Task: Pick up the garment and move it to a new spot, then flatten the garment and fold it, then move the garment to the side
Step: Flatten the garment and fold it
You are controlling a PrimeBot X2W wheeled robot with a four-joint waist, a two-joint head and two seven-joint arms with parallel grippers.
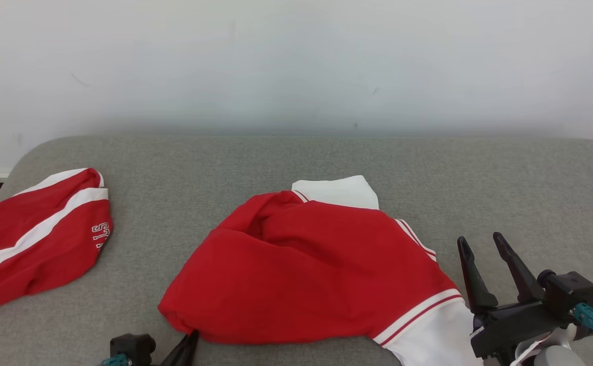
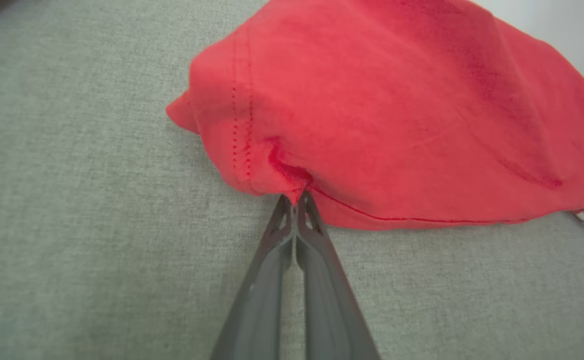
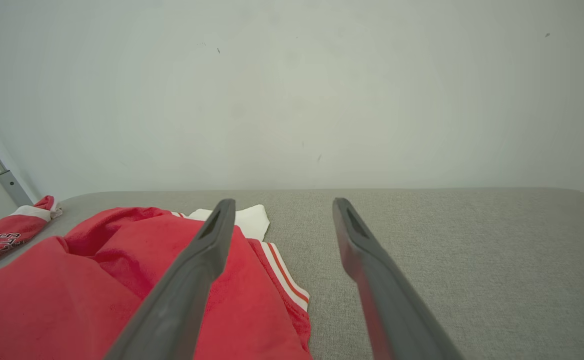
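Folding is not started yet: my left gripper [image 2: 297, 197] pinches the crumpled garment [image 2: 397, 110] at its edge, and my right gripper [image 1: 479, 238] is wide open and empty.

Plain room: padded surface [image 1: 296, 157], white wall [image 1: 296, 61]

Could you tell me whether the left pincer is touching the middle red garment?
Touching: the left wrist view shows the left pincer shut on the red garment, cloth puckered at its tips.

The garment [image 1: 306, 269] is red with white panels and red-and-white striped trim. At the left edge of the grey padded surface [image 1: 326, 157], a second garment [image 1: 32, 239] is red, white-striped and white-lettered.
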